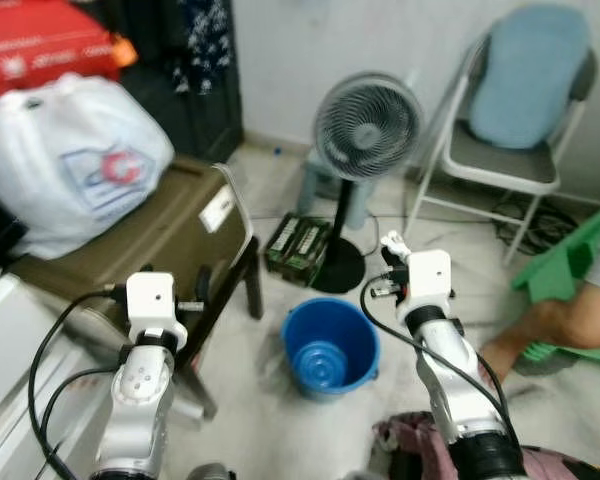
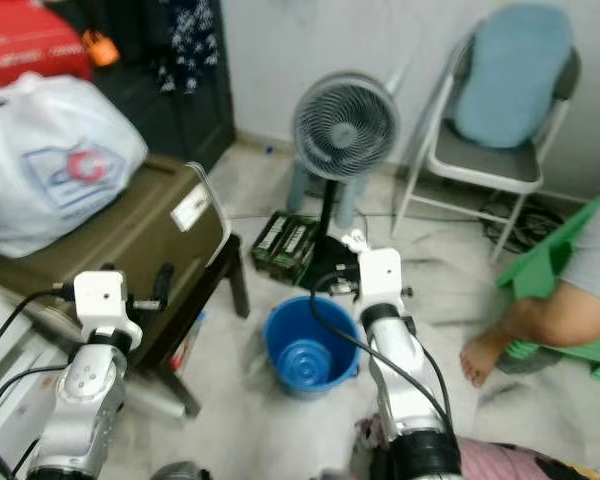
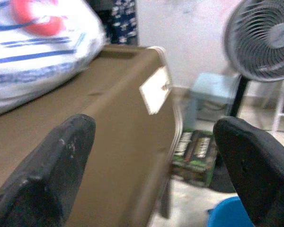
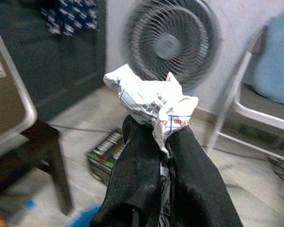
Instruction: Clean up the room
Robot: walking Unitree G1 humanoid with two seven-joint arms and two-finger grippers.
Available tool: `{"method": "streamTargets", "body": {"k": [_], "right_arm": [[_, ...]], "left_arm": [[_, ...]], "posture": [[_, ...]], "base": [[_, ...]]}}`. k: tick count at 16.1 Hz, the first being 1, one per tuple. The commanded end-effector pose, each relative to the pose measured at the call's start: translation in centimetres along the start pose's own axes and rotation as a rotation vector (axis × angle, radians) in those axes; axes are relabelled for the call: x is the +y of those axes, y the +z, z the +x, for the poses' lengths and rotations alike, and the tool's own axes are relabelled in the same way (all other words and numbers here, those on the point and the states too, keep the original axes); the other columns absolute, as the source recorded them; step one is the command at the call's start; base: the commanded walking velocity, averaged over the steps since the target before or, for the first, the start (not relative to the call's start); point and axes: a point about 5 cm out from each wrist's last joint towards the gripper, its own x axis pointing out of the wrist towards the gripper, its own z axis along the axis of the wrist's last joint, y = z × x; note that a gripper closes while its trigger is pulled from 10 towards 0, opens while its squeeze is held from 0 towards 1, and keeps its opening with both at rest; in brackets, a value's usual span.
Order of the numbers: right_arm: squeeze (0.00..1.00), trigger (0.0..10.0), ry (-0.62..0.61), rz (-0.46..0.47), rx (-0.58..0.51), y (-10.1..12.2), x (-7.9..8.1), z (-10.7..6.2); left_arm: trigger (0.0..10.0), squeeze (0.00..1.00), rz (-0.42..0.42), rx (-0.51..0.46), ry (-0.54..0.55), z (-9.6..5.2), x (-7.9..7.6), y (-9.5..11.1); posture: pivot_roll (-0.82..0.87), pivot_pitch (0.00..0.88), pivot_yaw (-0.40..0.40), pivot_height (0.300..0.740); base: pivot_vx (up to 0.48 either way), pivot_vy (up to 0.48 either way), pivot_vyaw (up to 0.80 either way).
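Fan (image 1: 368, 125) and green box (image 1: 298, 244) stand behind blue bucket (image 1: 330, 348).

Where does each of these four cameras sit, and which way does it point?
Left eye: on the head, looking down at the bucket, fan and both arms.
Right eye: beside it, same scene; a person's foot shows at right.
Left wrist: on the left arm, looking between the open left gripper fingers at the brown case.
Right wrist: along the right gripper, shut on crumpled paper, toward the fan.
All four share the fan.
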Motion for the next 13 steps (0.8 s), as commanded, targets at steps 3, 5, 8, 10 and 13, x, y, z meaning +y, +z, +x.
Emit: {"method": "streamTargets", "body": {"k": [3,5,8,10,13], "right_arm": [[0.00,10.0,0.000,-0.013,-0.012,0.21,-0.37,0.04],[0.00,10.0,-0.003,-0.010,-0.009,0.19,-0.33,0.06],[0.00,10.0,-0.003,-0.016,-0.010,0.24,-0.37,0.19],[0.00,10.0,0.000,-0.019,-0.014,0.29,-0.35,0.24],[0.00,10.0,-0.001,-0.017,-0.014,0.29,-0.28,0.29]], "left_arm": [[10.0,0.00,0.003,-0.001,-0.021,0.03,-0.64,-0.01],[10.0,0.00,0.003,-0.001,-0.021,0.05,-0.65,-0.01],[10.0,0.00,0.004,-0.001,-0.020,0.10,-0.68,-0.03],[10.0,0.00,0.004,-0.002,-0.019,0.12,-0.69,-0.03],[10.0,0.00,0.010,-0.006,-0.022,0.10,-0.69,0.02]], "posture": [[0.00,0.046,-0.039,0.740],[0.00,0.045,-0.040,0.740],[0.01,0.042,-0.042,0.740],[0.01,0.041,-0.042,0.740],[0.01,0.040,-0.040,0.740]], "base": [[0.246,0.000,0.27],[0.000,0.000,0.80],[0.000,0.000,0.47],[0.000,0.000,0.56],[0.165,0.000,0.52]]}}
